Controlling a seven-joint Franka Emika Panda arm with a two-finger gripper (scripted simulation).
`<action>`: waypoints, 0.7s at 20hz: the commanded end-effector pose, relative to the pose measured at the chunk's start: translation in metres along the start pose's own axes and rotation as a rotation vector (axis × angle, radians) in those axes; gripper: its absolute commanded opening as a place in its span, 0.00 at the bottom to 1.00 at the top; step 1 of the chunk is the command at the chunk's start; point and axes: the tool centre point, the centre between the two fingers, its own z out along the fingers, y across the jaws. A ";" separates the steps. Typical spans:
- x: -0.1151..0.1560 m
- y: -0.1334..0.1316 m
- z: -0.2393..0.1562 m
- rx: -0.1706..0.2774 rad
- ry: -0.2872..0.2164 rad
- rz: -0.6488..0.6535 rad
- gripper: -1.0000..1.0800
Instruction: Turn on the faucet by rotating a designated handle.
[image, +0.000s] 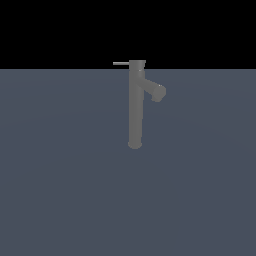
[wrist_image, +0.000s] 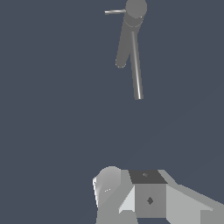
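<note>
The faucet is a tall dull-grey column standing on the floor, with a thick angled spout stub near its top. The handle, a thin light-grey rod, sticks out level from the top cap toward the exterior view's left. The wrist view looks down on the faucet, its cap and the short handle. A long slim bar also runs out from under the cap. Grey blocks of my gripper show far from the faucet, touching nothing. Its fingertips are not visible. No arm shows in the exterior view.
A flat blue-grey floor lies all around the faucet, under a black background. No other object shows in either view.
</note>
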 end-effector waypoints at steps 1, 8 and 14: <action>0.008 0.000 0.001 0.001 0.000 -0.003 0.00; 0.045 -0.001 0.007 0.007 0.003 -0.018 0.00; 0.093 -0.003 0.020 0.014 0.006 -0.036 0.00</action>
